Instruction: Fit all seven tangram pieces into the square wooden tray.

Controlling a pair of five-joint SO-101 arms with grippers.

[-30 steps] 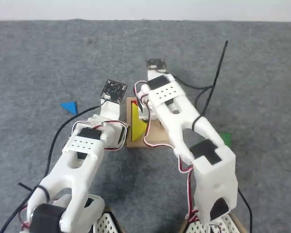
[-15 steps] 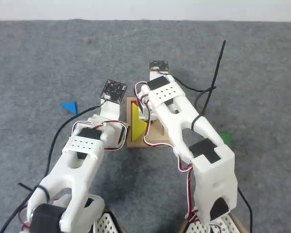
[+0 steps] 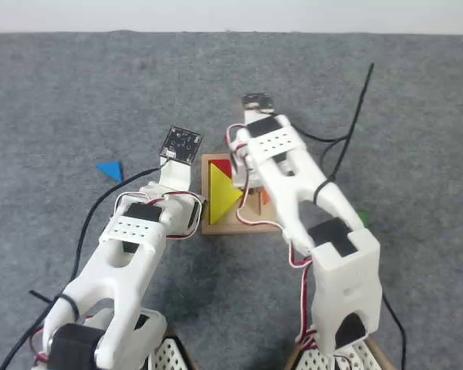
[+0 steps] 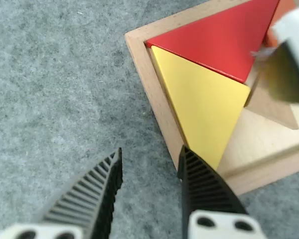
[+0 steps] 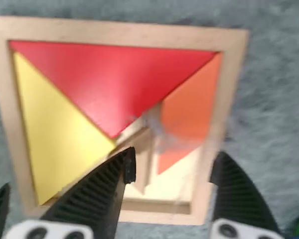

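Over the tray's middle, my right pincer (image 5: 174,164) hangs released, nothing btwn its fingers, w/ the tray (image 5: 234,99) straight below. Under it sits the red triangle (image 5: 114,79) along one wall. The yellow triangle (image 5: 55,129) lies against the next wall, touching the red. The orange piece (image 5: 189,114) is on the opposite side, its edge against the red. A small plain wood triangle lies btwn yellow and orange.

Change over the last sec: the right arm lay across the tray and hid most of it from the high cam. It has since swung off to its own side, so the yellow, a strip of red and a bit of orange are now exposed there. Tray itself hasn't shifted. My read: orange was just let go and I'm clearing off, so 4 pcs are in. Can't tell if orange sits fully flat, since one edge is smeared in the wrist cam.

Left pincer (image 4: 152,159) is also released & empty, parked low over the carpet (image 3: 62,92) just outside the tray's rim, by the yellow's tip. No move there in that sec.

Farther out, the blue triangle (image 3: 109,169) lies well apart on the left arm's side. The green piece (image 3: 361,220) is beside the right arm, partly hidden by it. Both need fetching next, imo.
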